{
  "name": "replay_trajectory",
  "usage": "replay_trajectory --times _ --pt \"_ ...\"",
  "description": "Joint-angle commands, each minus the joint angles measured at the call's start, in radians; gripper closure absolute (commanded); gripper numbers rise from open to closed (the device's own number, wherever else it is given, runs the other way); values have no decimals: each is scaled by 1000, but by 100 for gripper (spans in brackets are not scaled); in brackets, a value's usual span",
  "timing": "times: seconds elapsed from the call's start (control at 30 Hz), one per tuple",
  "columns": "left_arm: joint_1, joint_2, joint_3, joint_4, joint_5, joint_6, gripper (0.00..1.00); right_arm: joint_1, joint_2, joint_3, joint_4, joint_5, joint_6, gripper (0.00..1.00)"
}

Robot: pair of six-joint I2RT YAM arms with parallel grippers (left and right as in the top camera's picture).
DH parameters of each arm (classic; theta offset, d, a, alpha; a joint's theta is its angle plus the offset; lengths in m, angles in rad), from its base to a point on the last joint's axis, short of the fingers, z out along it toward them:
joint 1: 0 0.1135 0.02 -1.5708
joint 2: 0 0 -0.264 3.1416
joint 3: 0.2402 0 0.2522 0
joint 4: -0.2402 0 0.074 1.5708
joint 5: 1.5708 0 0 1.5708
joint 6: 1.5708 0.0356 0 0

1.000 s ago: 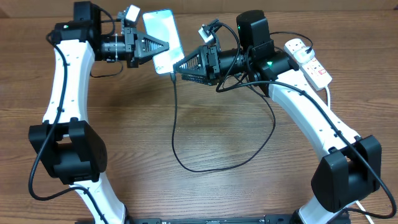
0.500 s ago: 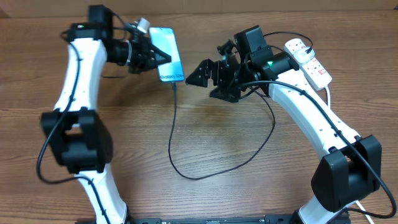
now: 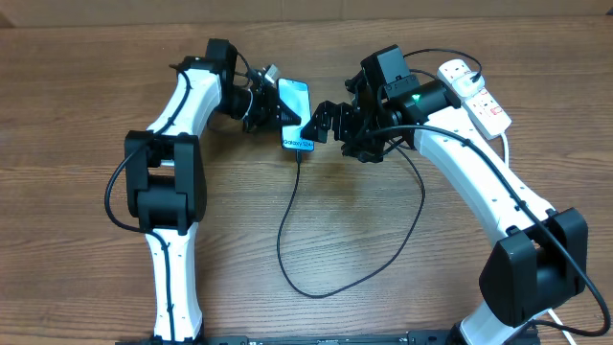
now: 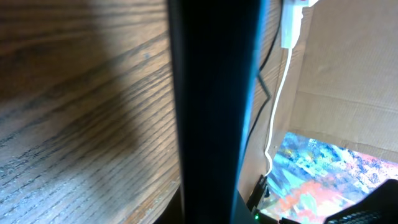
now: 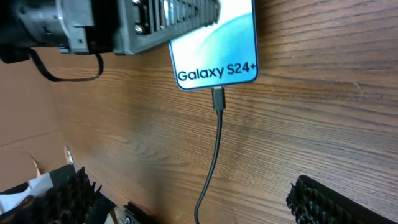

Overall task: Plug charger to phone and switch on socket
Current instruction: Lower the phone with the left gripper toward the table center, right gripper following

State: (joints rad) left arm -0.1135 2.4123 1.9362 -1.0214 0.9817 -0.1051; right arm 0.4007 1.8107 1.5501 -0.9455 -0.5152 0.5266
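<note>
At centre back, phone (image 3: 298,126) in left hand (image 3: 284,111), right hand (image 3: 322,122) beside

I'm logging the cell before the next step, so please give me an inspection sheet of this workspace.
Surface: wooden table.
Job's things: phone screen up; charger tip plugged into it; socket far right, switch state unreadable.
Clutter: nothing seen.
End effectors: left end effector shut on phone; right end effector open beside phone.
Cables: charger loops across table; white cord near socket.
Surroundings: cardboard wall.
</note>
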Motion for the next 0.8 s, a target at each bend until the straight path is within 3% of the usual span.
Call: replay_trajectory --times 0.0,0.33,0.53,0.67,0.77 --pt "-19 32 8 -14 27 30 94 -3 2 8 -3 21 -12 0" --pt "-32 79 8 -14 1 38 89 -3 2 8 -7 21 -12 0" --pt "-31 79 8 -26 -122 38 87 -3 2 8 -7 21 -12 0" --pt "-31 79 8 -28 -169 38 65 -3 2 8 -7 21 -13 0" --pt "-31 79 9 -29 -204 38 60 -3 2 8 -10 20 -33 0"
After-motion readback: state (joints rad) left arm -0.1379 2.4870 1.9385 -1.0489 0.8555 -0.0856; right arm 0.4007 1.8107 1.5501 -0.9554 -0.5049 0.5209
